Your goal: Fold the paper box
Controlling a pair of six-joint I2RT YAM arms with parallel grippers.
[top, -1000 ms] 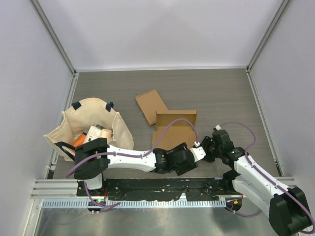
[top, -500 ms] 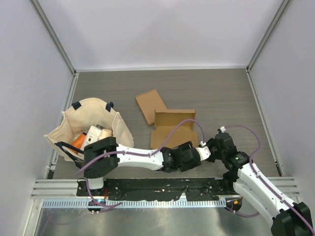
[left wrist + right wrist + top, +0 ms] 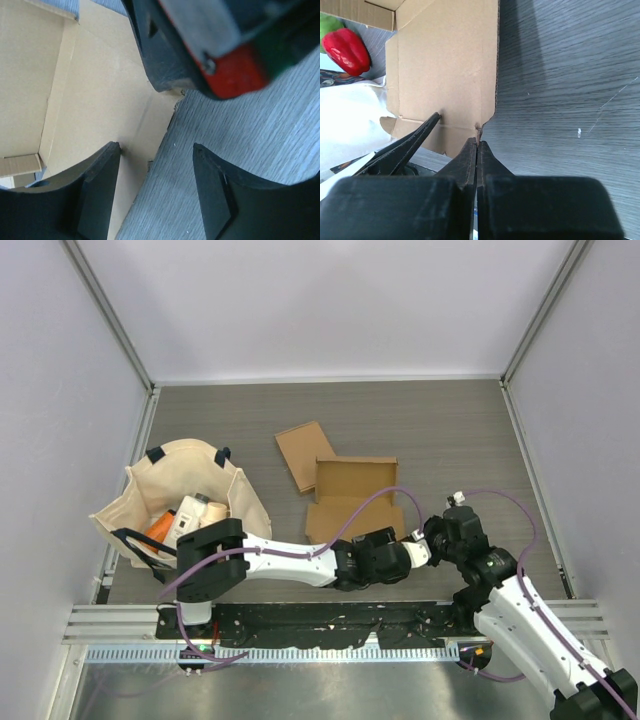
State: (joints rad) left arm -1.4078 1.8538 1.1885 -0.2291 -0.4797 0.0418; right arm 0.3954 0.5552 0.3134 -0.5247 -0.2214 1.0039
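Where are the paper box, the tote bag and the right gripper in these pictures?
paper box (image 3: 445,75), right wrist view, middle of its flat cardboard panel.
tote bag (image 3: 247,502), top external view, its cloth side wall.
right gripper (image 3: 477,142), right wrist view, where its closed fingertips meet.

The tabletop is a grey, wood-grain surface whose grain runs side to side in the overhead view; up close it shows fine streaks and a few pale scratches. Along its far edge rises a plain, pale back wall. Matching pale panels close off its left side and right side. Slanting aluminium posts stand at the tabletop's two far corners, where the panels meet. Along its near edge lies a ribbed aluminium rail, then a slotted white strip, then a brushed metal sheet. The light over the tabletop is soft and even, with faint shadows.
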